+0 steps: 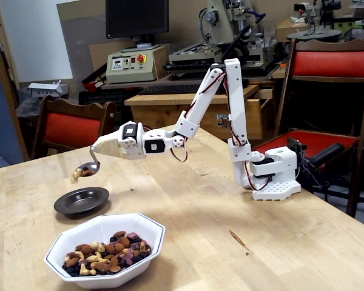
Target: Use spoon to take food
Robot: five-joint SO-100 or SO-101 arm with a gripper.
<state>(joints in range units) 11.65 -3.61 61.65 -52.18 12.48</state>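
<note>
At the left of the frame the spoon (87, 169) hangs in the air above the dark plate (81, 200), tilted, with some food (78, 173) at its lower edge. The gripper (98, 149) is clenched on the spoon's handle. Lower, the white bowl (106, 248) holds more nuts on the table (230, 212).
</note>
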